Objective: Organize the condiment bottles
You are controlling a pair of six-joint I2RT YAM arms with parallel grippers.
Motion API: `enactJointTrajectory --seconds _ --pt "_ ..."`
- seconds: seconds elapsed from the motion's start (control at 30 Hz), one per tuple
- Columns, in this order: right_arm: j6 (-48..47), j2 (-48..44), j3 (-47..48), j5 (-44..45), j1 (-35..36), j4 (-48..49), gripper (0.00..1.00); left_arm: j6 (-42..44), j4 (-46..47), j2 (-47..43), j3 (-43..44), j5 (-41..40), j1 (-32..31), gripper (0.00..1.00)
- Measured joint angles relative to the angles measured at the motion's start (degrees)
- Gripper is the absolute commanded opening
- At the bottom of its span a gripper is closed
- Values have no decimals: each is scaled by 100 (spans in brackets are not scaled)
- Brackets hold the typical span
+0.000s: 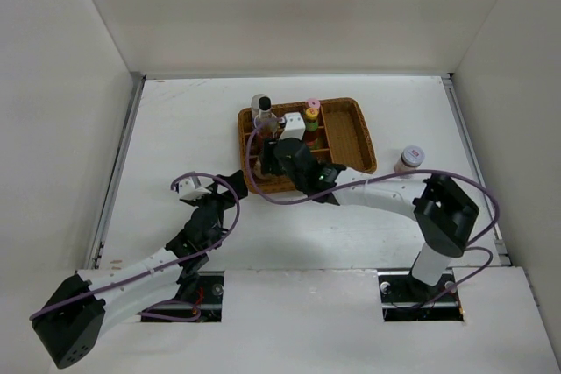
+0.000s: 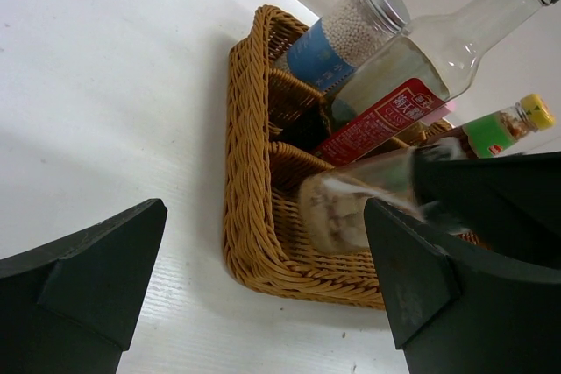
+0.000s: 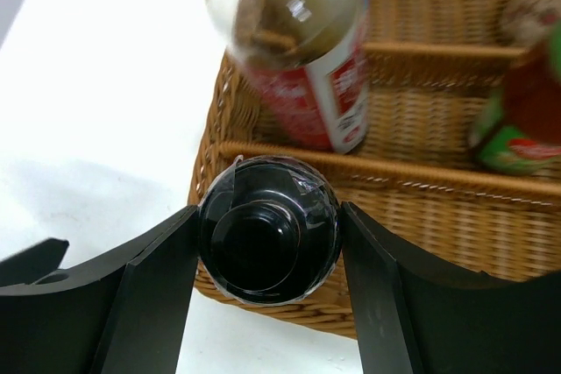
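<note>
My right gripper (image 1: 279,153) is shut on a short clear jar with a dark top (image 3: 268,229), holding it at the near left corner compartment of the brown wicker tray (image 1: 351,129). In the left wrist view this jar (image 2: 346,208) is tilted and blurred. In the tray stand a silver-lidded jar with a blue label (image 2: 351,28), the tall clear bottle with a red label (image 2: 412,76) and the yellow-capped red-green bottle (image 2: 508,124). My left gripper (image 1: 230,186) is open and empty above the table, just left of the tray's near corner.
Another small jar (image 1: 409,159) stands on the table right of the tray. The tray's right compartments hold nothing. White walls enclose the table on three sides. My right arm stretches across the table's middle from the right.
</note>
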Motion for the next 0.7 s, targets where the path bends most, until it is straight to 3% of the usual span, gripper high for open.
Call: enactJointTrajectory --seconds 0.17,0.27,0.4,0.53,0.7 --pt "-70 555 258 0 212 -142 64 0 0 -105 0 -2 0 100" --pt "-105 664 343 79 269 -188 84 0 0 -142 0 0 0 100" --pt "-125 538 391 122 269 -223 95 0 -4 -247 0 -4 0 100" --pt "-98 -122 85 122 234 -293 98 0 -7 -297 0 0 35 100" --pt "44 -1998 -1158 166 -243 -293 98 0 -2 -358 0 0 37 100"
